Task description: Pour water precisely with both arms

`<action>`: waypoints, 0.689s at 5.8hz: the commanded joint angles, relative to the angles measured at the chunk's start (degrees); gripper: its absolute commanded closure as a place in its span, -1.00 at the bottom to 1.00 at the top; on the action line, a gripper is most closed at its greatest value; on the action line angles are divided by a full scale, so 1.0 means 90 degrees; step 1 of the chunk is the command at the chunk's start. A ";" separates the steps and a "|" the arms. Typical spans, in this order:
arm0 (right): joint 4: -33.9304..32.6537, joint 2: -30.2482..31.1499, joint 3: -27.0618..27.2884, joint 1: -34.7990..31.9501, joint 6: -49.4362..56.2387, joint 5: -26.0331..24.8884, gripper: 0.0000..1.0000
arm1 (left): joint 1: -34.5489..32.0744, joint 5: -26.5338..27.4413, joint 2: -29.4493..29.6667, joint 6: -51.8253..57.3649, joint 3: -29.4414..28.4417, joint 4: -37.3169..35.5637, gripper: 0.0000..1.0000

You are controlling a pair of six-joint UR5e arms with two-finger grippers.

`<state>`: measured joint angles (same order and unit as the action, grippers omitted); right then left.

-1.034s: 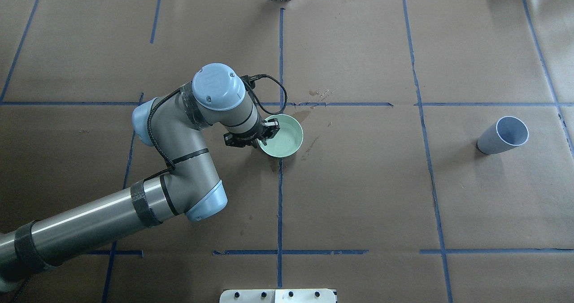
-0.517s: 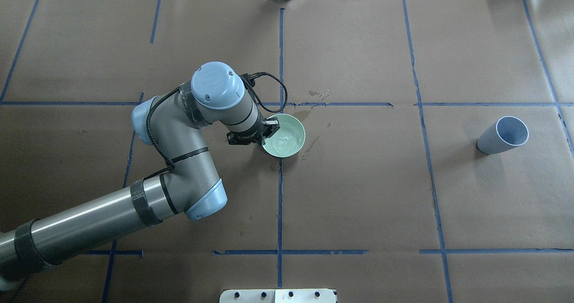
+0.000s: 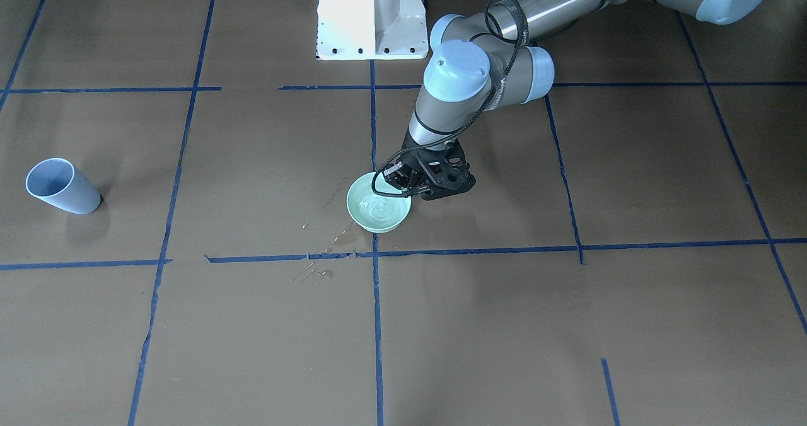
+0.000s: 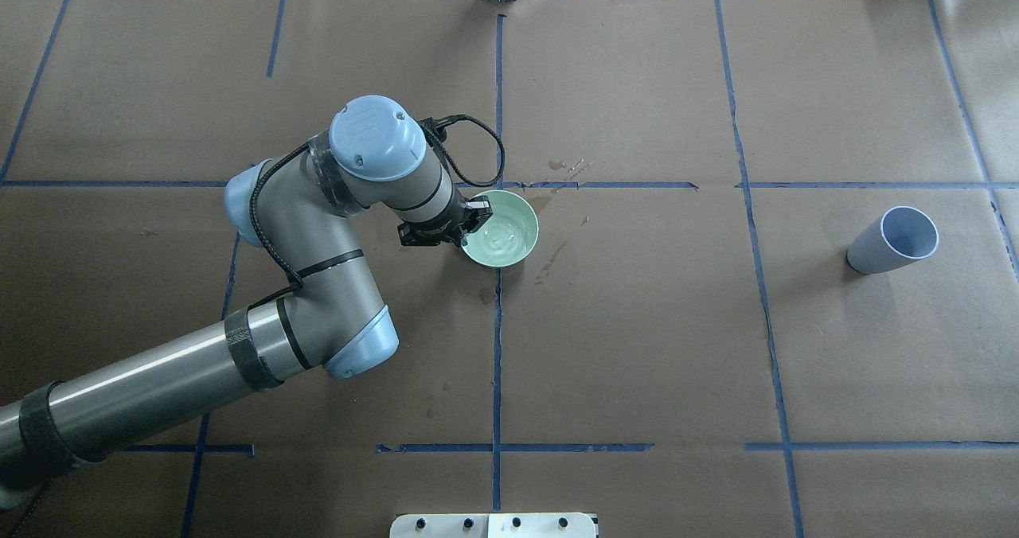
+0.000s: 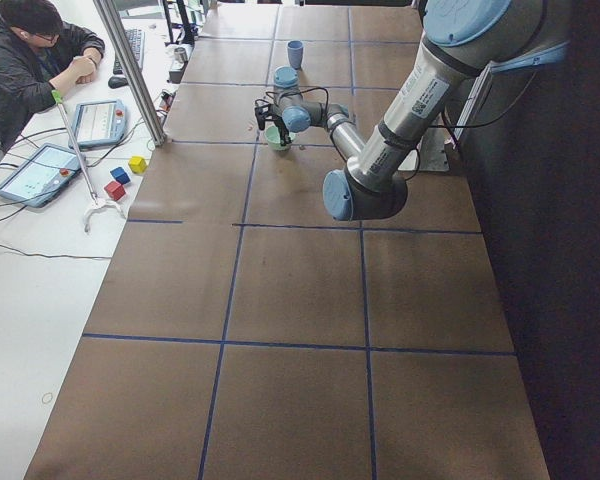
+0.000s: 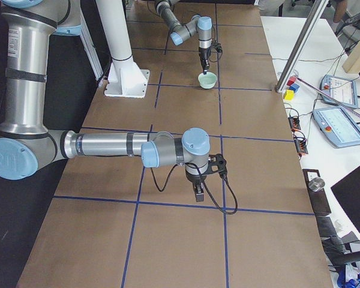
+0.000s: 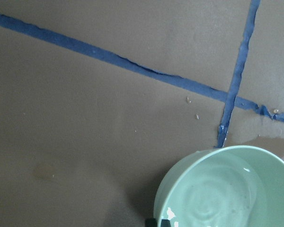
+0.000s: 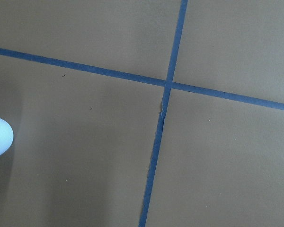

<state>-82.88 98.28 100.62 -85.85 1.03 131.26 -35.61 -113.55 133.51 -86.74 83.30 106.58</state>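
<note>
A mint-green bowl (image 4: 513,247) sits near the table's middle, with a little clear water (image 4: 503,237) rippling in it. My left gripper (image 4: 474,215) is shut on the bowl's rim at its left side. The front-facing view shows the same pinch by the left gripper (image 3: 398,184) on the bowl (image 3: 378,219). The left wrist view shows the bowl's rim (image 7: 180,175) and the swirling water (image 7: 213,201). I cannot tell whether the bowl is clear of the table. My right gripper (image 6: 197,193) hangs over bare paper at the robot's right end of the table. I cannot tell its state.
A pale blue cup (image 4: 892,242) stands at the far right, seen also as the cup (image 3: 60,186) in the front view. Wet spots (image 4: 561,165) mark the paper beside the bowl. The white pedestal (image 3: 372,16) is at the robot's side. A person (image 5: 30,60) sits beyond the far edge.
My left arm has shifted a little to the far side, taking the bowl slightly toward the far side. The water, still before, now ripples.
</note>
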 commanded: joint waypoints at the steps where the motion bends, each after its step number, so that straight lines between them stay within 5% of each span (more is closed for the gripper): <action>1: 0.0000 0.0007 -0.0009 -0.0002 0.0003 -0.0005 -1.00 | -0.0562 -0.0884 -0.0446 0.0076 0.0409 0.0014 1.00; 4: 0.0000 0.0007 -0.0009 -0.0002 0.0003 -0.0005 -1.00 | -0.1850 -0.2369 -0.2104 0.2003 0.1474 0.0004 1.00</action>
<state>-82.88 98.35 100.55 -85.87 1.05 131.22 -48.42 -130.68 119.44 -74.62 94.10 106.54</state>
